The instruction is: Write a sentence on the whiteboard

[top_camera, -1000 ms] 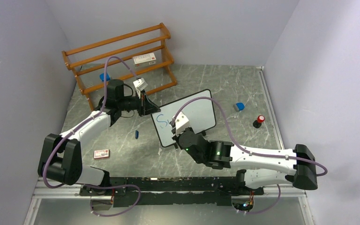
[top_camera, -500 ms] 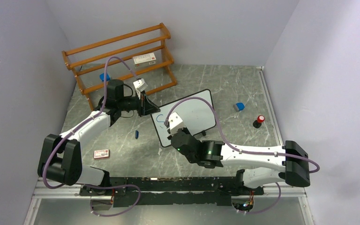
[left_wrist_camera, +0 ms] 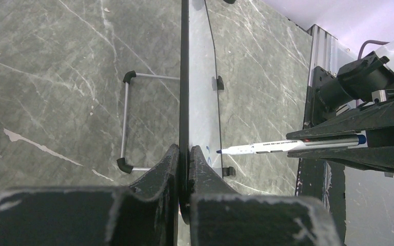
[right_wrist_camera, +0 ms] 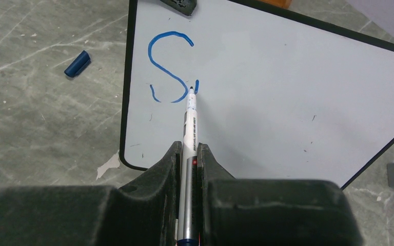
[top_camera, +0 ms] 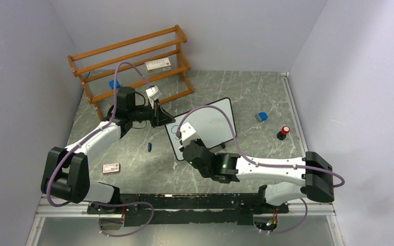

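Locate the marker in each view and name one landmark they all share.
Right wrist: marker bottom centre, in the right gripper, tip by the blue S.
Left wrist: right of centre, tip towards the whiteboard.
Top external: hidden under the right gripper, at the whiteboard's left end.
Shared landmark: the whiteboard.

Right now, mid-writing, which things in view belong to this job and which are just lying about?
In the job: whiteboard, pinched at its edge by the left claw; marker in the right claw; blue lettering begun on the board.
Lying about: blue cap, wooden rack, card box on the table, blue-and-grey block, red-topped object.
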Robot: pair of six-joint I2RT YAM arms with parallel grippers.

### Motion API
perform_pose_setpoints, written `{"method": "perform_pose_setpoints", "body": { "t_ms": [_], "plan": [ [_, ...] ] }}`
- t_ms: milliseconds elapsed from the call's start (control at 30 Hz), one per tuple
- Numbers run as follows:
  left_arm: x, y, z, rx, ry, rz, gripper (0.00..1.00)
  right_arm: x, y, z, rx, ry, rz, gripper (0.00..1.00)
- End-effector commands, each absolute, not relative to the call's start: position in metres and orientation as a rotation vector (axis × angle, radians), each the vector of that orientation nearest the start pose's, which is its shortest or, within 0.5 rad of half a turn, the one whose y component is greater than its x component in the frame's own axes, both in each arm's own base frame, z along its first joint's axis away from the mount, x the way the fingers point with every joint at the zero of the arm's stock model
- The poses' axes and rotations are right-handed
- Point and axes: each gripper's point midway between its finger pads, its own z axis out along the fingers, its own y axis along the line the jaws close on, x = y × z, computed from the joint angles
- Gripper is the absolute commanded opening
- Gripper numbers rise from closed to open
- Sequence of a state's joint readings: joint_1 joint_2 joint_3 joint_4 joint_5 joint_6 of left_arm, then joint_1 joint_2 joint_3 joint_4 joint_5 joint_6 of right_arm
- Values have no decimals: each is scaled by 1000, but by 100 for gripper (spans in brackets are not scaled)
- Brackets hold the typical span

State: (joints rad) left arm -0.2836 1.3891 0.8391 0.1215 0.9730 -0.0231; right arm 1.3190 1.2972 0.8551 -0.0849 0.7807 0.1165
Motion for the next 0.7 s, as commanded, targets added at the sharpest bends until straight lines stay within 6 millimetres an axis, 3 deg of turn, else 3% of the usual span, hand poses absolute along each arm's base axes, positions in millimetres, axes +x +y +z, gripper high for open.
{"method": "perform_pose_setpoints", "body": {
  "t_ms": [0, 667],
  "plan": [
    [302, -232, 190, 910, 1729, -1099, 5, 211, 314, 199, -618, 1774, 129, 0],
    [301, -233, 192, 913, 1720, -1106, 5, 219, 313, 190, -596, 1798, 102, 0]
  ]
}}
